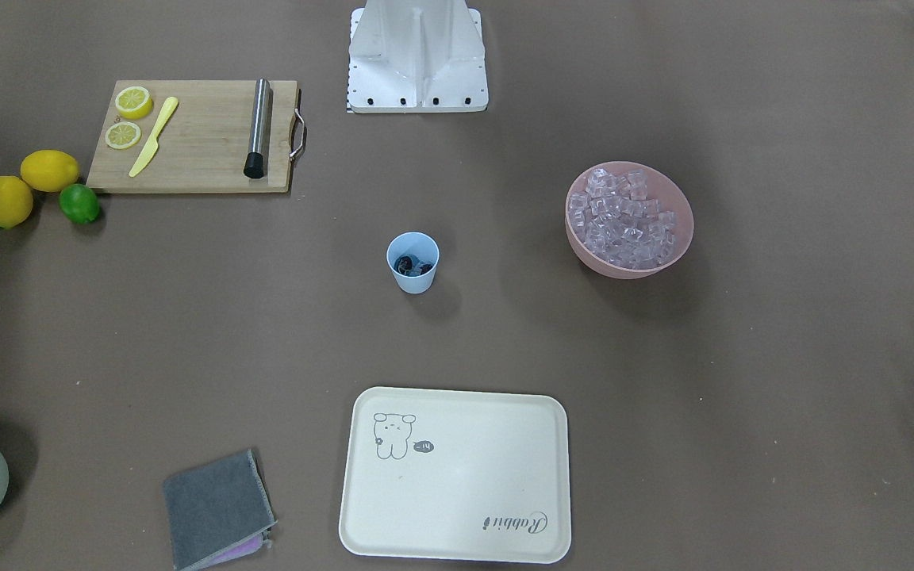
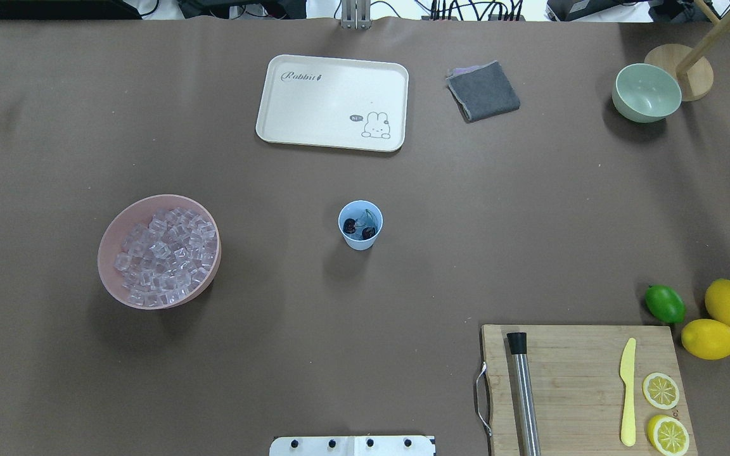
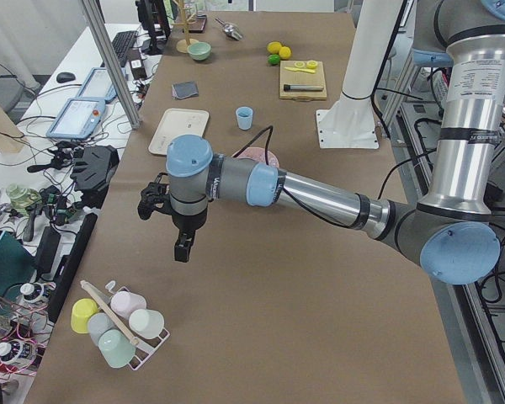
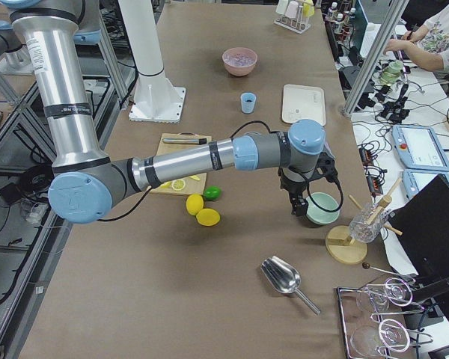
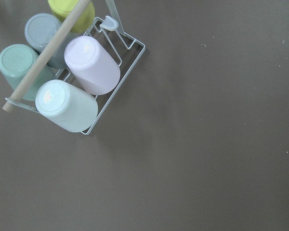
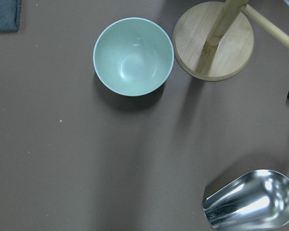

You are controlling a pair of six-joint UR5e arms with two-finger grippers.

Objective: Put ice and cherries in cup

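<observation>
Your left pincer [image 3: 182,247] hangs above bare brown counter [image 2: 530,209] at the end on the robot's left. It shows only from the side, so you cannot tell whether its fingers are spread or pressed together. Under its wrist camera, off to one side, a wire rack [image 5: 116,89] holds upturned pastel cups.

Your right pincer [image 4: 300,206] hangs at the opposite end, and there too you cannot tell how the fingers stand. Below it sits a pale green bowl [image 6: 133,56], with a round wooden stand [image 6: 214,41] just beside the bowl and a metal scoop [image 6: 253,202] near.

The cup [image 2: 360,225] stands upright mid-counter, well apart from both pincers and roughly between them. The cherries [image 2: 358,228] lie inside it. Whether any cube is in there, you cannot tell. The ice [image 2: 165,256] fills the pink bowl [image 2: 106,253], on the left pincer's side of the cup.

On the right pincer's side lies a cutting board [image 2: 577,373], with two lemons [image 2: 720,320] and a lime [image 2: 665,303] beside it. A cream tray [image 2: 333,101] and a grey cloth [image 2: 483,90] lie on the far side of the cup from the robot's base.

Side benches carry tablets and cables, and a person [image 4: 426,41] sits at one.
</observation>
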